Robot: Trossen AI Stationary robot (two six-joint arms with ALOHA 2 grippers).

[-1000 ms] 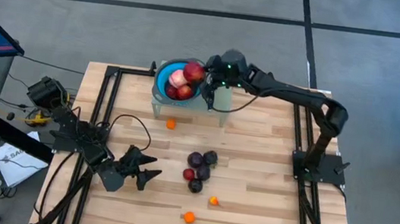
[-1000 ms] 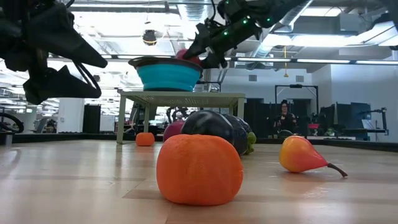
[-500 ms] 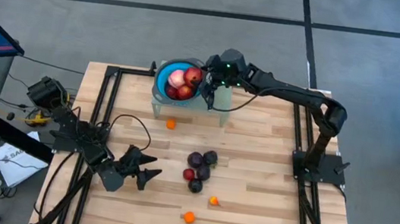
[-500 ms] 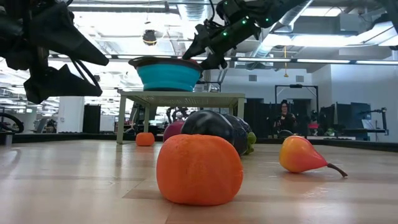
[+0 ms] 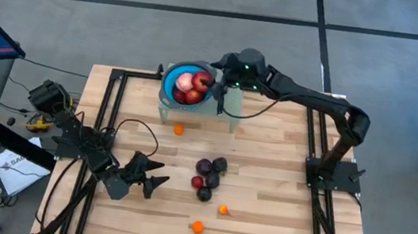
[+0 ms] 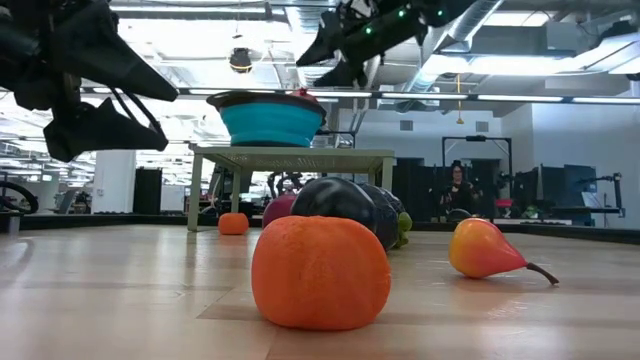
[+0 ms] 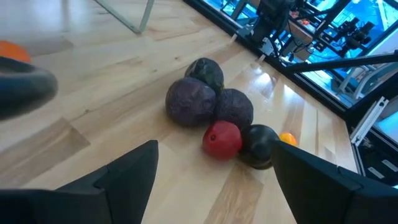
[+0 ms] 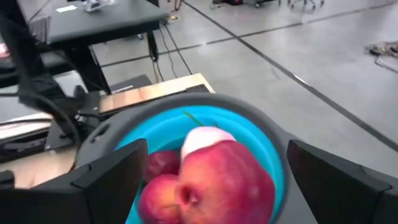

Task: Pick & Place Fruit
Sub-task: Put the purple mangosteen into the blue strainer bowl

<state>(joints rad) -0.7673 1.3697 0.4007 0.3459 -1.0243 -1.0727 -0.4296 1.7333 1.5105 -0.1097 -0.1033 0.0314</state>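
The round blue bowl (image 5: 173, 87) stands on a small pale stand (image 5: 194, 111) at the table's far middle. It holds three red apples (image 5: 193, 93) and a pale pink fruit (image 5: 185, 80); they also show in the right wrist view (image 8: 217, 177). My right gripper (image 5: 218, 80) is open and empty, above and just right of the bowl. Dark purple fruits (image 5: 211, 168) and a small red one (image 5: 197, 182) lie clustered on the table's middle. My left gripper (image 5: 157, 175) is open and empty, left of that cluster (image 7: 193, 102).
Small orange fruits lie on the table below the stand (image 5: 179, 129) and near the front (image 5: 223, 210). In the low view one orange fruit (image 6: 320, 272) fills the foreground, with a pear-shaped one (image 6: 485, 250) beside it. Black frame rails run along both table sides.
My right gripper has let go of a red apple, which now lies in the blue bowl with the other fruits. The gripper has then risen and drawn back a little toward the table's right edge.
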